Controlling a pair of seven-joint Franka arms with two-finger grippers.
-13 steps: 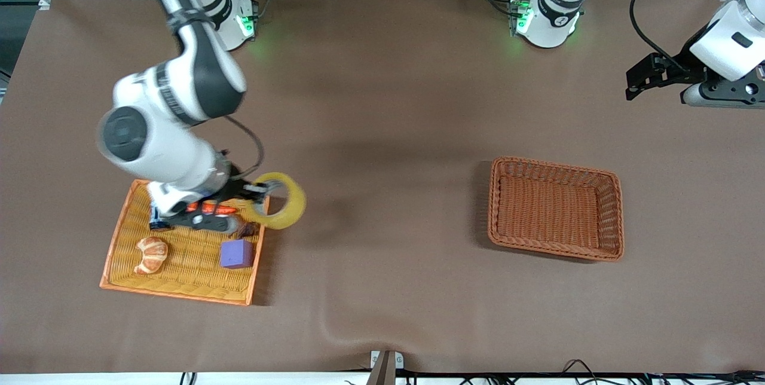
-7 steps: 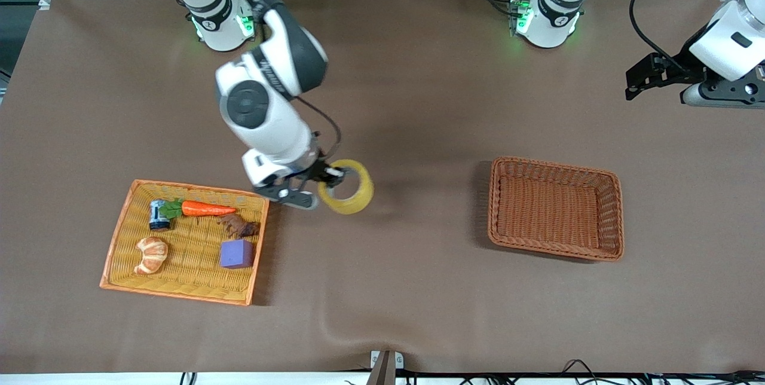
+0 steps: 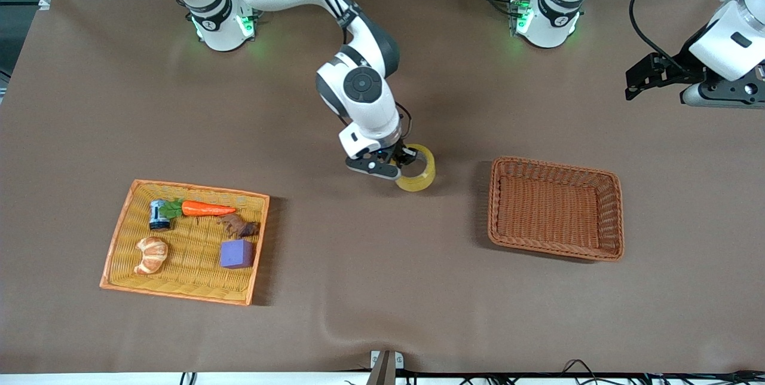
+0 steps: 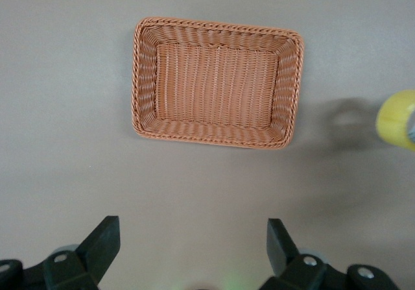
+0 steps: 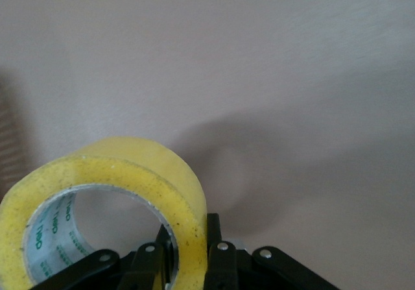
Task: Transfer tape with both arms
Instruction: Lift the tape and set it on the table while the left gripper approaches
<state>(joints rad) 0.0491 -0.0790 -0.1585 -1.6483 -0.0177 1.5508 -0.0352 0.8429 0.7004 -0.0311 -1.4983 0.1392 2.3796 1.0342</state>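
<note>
The tape (image 3: 419,174), a yellowish translucent roll with a grey core, hangs in my right gripper (image 3: 407,158) over the bare middle of the table, beside the brown wicker basket (image 3: 556,208). The right gripper (image 5: 188,251) is shut on the roll's wall (image 5: 117,180), one finger inside the core and one outside. My left gripper (image 3: 639,80) waits open and empty, up over the left arm's end of the table. In the left wrist view its fingers (image 4: 104,238) stand wide apart below the basket (image 4: 217,81), and the tape (image 4: 397,119) shows at the edge.
An orange wicker tray (image 3: 119,277) at the right arm's end holds a carrot (image 3: 206,208), a croissant (image 3: 151,254), a purple cube (image 3: 237,253), a small can (image 3: 159,215) and a brown figure (image 3: 241,227). The brown basket is empty.
My right arm has carried the tape from beside the orange tray across the table toward the brown basket. The left arm has not moved.
</note>
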